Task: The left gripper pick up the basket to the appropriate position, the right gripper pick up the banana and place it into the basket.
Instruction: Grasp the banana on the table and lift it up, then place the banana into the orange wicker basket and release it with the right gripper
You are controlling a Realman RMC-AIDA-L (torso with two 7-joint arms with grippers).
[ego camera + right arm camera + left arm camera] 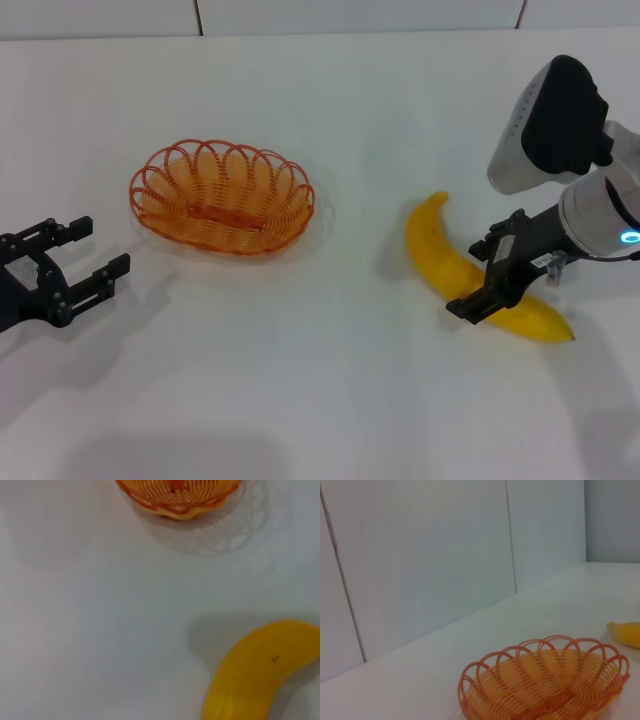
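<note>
The orange wire basket stands on the white table, left of middle in the head view. It also shows in the left wrist view and the right wrist view. My left gripper is open and empty, low over the table to the left of the basket and apart from it. The yellow banana lies on the table at the right; it also shows in the right wrist view, and its end shows in the left wrist view. My right gripper is open over the banana's middle, one finger on each side.
The white table stretches bare between the basket and the banana and toward the front. A white panelled wall runs along the table's far edge.
</note>
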